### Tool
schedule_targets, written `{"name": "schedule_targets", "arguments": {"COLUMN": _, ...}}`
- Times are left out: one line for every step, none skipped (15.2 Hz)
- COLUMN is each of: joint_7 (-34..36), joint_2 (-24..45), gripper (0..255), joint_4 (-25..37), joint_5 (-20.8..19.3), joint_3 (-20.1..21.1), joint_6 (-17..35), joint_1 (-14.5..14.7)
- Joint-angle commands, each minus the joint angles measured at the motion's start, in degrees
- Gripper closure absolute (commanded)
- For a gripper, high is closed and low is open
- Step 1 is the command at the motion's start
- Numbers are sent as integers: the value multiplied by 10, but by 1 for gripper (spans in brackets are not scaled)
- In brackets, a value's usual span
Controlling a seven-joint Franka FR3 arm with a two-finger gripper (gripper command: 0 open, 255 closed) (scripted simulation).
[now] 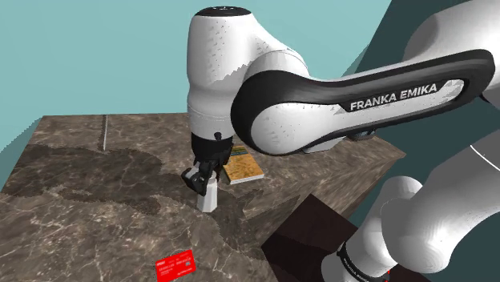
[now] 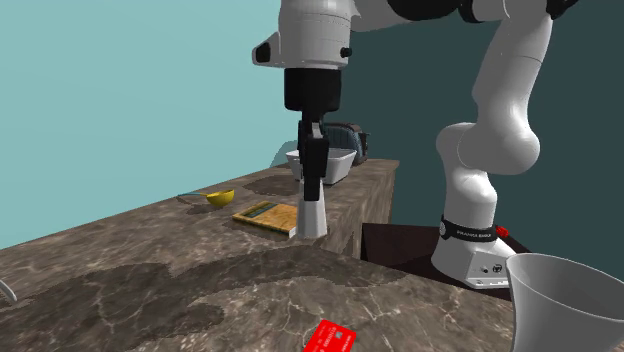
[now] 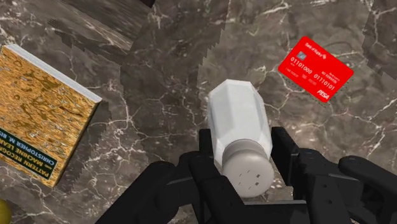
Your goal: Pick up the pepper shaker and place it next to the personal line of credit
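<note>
You are looking at the shaker [image 3: 238, 127], a plain white one, standing upright on the dark marble counter [image 1: 96, 184] close to its edge, with its base resting on the stone in the shoulder view and nothing showing it lifted. The gripper [image 3: 243, 143] is coming straight down over it, and in the wrist view its two black fingers [image 3: 203, 145] are pressing against opposite sides of the body just under the cap, so you are holding the shaker in a narrow clasp. That puts you at the end of the grasp: reaching and closing look done, while the lift, the carry and the placing are all waiting for you. Just beside the shaker, on the side away from the edge, a yellow book [image 1: 243, 167] is lying flat. The red card [image 1: 175, 265], which is standing in for the line of credit, is lying flat on the same counter, well apart from the shaker and nearer the shoulder view's bottom edge. You are aiming for bare stone right beside that card, not on top of it.
</note>
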Motion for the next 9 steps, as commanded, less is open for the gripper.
{"name": "schedule_targets", "arguments": {"joint_7": 3, "joint_2": 6, "gripper": 255, "joint_4": -11, "joint_5": -3, "joint_3": 2, "joint_6": 17, "joint_1": 0}}
{"name": "schedule_targets", "arguments": {"joint_7": 5, "joint_2": 9, "gripper": 255, "joint_4": -17, "joint_5": -4, "joint_3": 3, "joint_6": 25, "joint_1": 0}}
{"name": "schedule_targets", "arguments": {"joint_7": 6, "joint_2": 12, "gripper": 255, "joint_4": -22, "joint_5": -5, "joint_3": 3, "joint_6": 33, "joint_1": -1}}
{"name": "schedule_targets", "arguments": {"joint_7": 8, "joint_2": 15, "gripper": 255, "joint_4": -27, "joint_5": -6, "joint_3": 4, "joint_6": 41, "joint_1": -1}}
{"name": "schedule_targets", "arguments": {"joint_7": 9, "joint_2": 18, "gripper": 255, "joint_4": -32, "joint_5": -8, "joint_3": 5, "joint_6": 49, "joint_1": -1}}
{"name": "schedule_targets", "arguments": {"joint_7": 11, "joint_2": 21, "gripper": 255, "joint_4": -37, "joint_5": -9, "joint_3": 6, "joint_6": 56, "joint_1": -1}}
{"name": "schedule_targets", "arguments": {"joint_7": 13, "joint_2": 24, "gripper": 255, "joint_4": -42, "joint_5": -11, "joint_3": 7, "joint_6": 64, "joint_1": -1}}
{"name": "schedule_targets", "arguments": {"joint_7": 15, "joint_2": 28, "gripper": 255, "joint_4": -47, "joint_5": -12, "joint_3": 8, "joint_6": 72, "joint_1": -1}}
{"name": "schedule_targets", "arguments": {"joint_7": 17, "joint_2": 32, "gripper": 255, "joint_4": -51, "joint_5": -14, "joint_3": 9, "joint_6": 80, "joint_1": -2}}
